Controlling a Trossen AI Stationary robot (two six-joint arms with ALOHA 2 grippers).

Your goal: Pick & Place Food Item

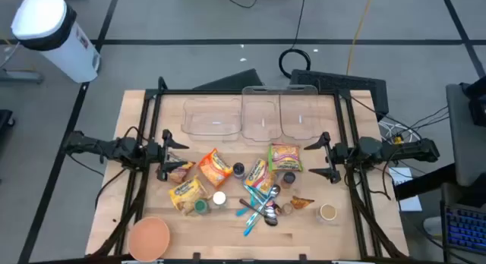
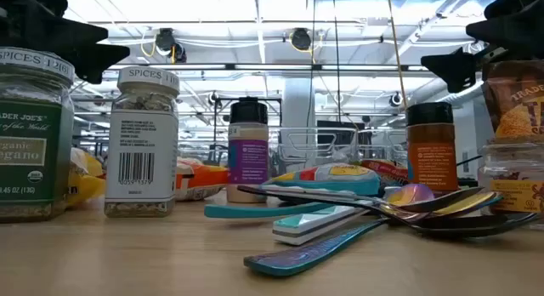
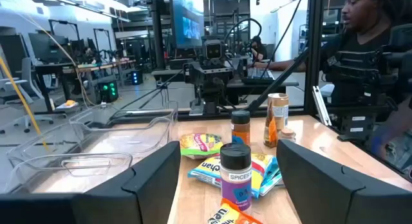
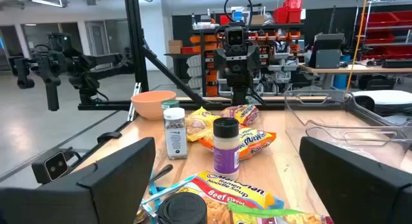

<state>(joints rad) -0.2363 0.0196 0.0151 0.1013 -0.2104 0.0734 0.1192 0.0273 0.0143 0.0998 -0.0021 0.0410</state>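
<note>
The counter (image 1: pixel 114 211) holds three clear bins (image 1: pixel 250 112) at upper centre. Below them lies the green noodle soup packet (image 1: pixel 285 158), long axis slightly tilted from horizontal, just left of the open right claw (image 1: pixel 317 158). The left claw (image 1: pixel 173 152), also open, hangs at centre left.

You see two dark arms, each built of black segments and thin black cables along the body. The left arm (image 1: pixel 106 149) enters the high view from 9 o'clock, the right arm (image 1: pixel 395 150) from 3 o'clock. Each ends in two flat, angular black fingers, matte and without markings; the left gripper (image 1: pixel 171 152) and the right gripper (image 1: pixel 319 158) have the same shape.
</note>
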